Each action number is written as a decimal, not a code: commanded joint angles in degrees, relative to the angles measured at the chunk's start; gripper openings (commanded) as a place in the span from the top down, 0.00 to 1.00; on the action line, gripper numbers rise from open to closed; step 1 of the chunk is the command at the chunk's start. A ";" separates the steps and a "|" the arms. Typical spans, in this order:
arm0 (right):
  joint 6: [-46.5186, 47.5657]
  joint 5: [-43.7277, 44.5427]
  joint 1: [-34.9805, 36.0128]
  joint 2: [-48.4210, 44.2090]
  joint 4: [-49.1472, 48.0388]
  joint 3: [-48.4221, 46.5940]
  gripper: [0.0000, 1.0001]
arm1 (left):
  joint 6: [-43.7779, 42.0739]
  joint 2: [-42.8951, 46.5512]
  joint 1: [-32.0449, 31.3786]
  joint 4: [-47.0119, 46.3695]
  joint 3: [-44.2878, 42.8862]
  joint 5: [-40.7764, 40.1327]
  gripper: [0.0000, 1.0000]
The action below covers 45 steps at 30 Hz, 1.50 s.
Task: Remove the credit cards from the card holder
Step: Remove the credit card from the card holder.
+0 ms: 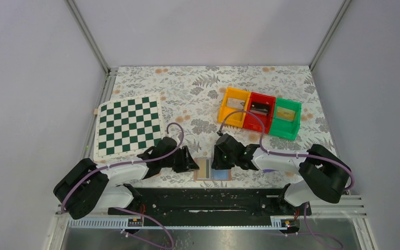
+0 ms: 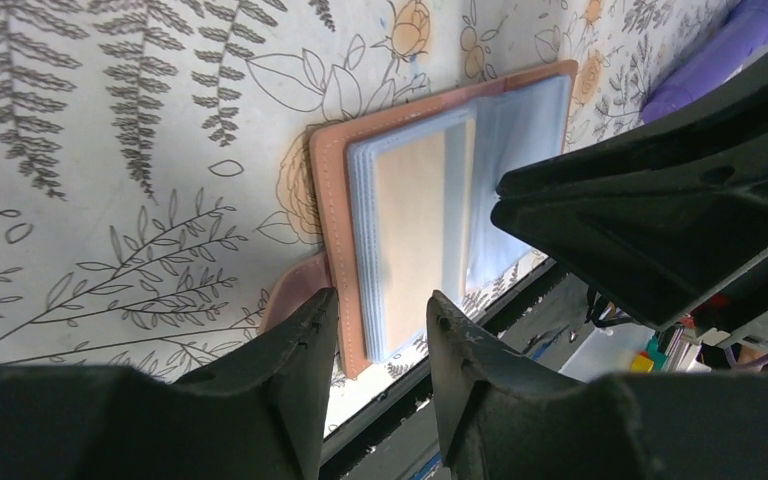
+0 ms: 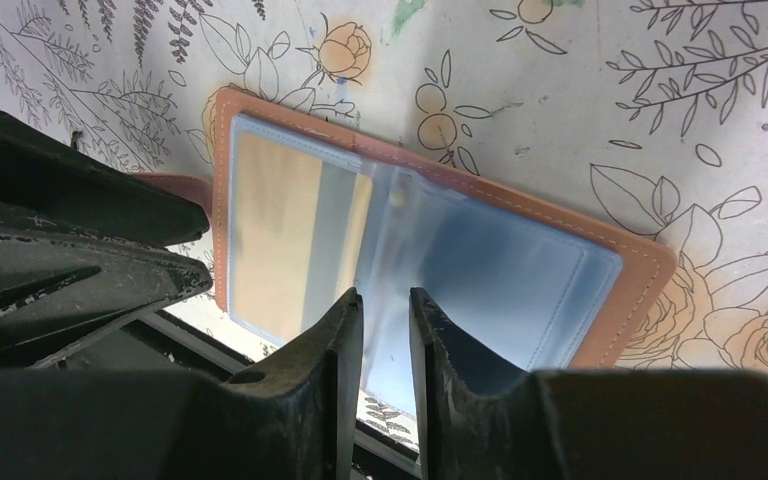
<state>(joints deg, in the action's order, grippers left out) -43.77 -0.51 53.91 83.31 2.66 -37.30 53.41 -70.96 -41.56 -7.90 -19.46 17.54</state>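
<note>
The tan card holder (image 1: 212, 170) lies open on the floral table near the front edge, between my two grippers. In the left wrist view its tan edge (image 2: 332, 200) and stack of pale blue sleeves show, with a yellowish card (image 2: 412, 230) in the top sleeve. My left gripper (image 2: 380, 325) is open, its fingers astride the holder's near corner, holding nothing. In the right wrist view the holder (image 3: 650, 262) shows the yellowish card (image 3: 275, 230) on the left and blue sleeves on the right. My right gripper (image 3: 385, 320) hovers over the fold, jaws narrowly apart, a clear sleeve page in the gap.
A green-and-white chessboard (image 1: 128, 127) lies at the left. Orange (image 1: 234, 107), red (image 1: 259, 111) and green (image 1: 285, 117) bins stand at the back right. The black rail (image 1: 208, 200) at the table's front edge runs just below the holder. The right gripper's body (image 2: 660, 200) crowds the left wrist view.
</note>
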 commanded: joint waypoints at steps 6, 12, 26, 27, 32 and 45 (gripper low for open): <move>0.93 1.61 0.45 -0.25 -1.01 1.28 0.70 | -0.95 -1.45 -0.68 -6.68 -0.17 1.56 0.62; 1.28 1.69 0.51 -0.33 -0.99 1.12 0.70 | 0.03 -3.07 -0.82 -13.11 1.40 4.38 0.62; 2.29 1.57 0.48 -1.75 -2.04 0.80 0.65 | 2.74 -3.79 -3.27 -20.70 2.41 6.44 0.66; 2.21 1.69 0.49 -2.00 -2.04 0.84 0.65 | 2.94 -3.34 -3.27 -20.36 2.52 5.84 0.67; 1.65 1.92 0.49 -3.95 -1.53 0.78 0.64 | 2.16 2.51 -3.34 -7.77 1.88 -4.53 0.67; 0.75 0.69 0.49 -3.39 -2.04 0.41 0.64 | 0.19 -0.41 -3.30 -8.43 0.83 -3.58 0.63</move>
<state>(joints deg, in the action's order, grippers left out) -42.68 -0.58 53.91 79.81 1.78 -36.64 54.48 -70.26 -44.77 -12.40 -17.21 13.45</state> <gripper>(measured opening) 0.358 0.371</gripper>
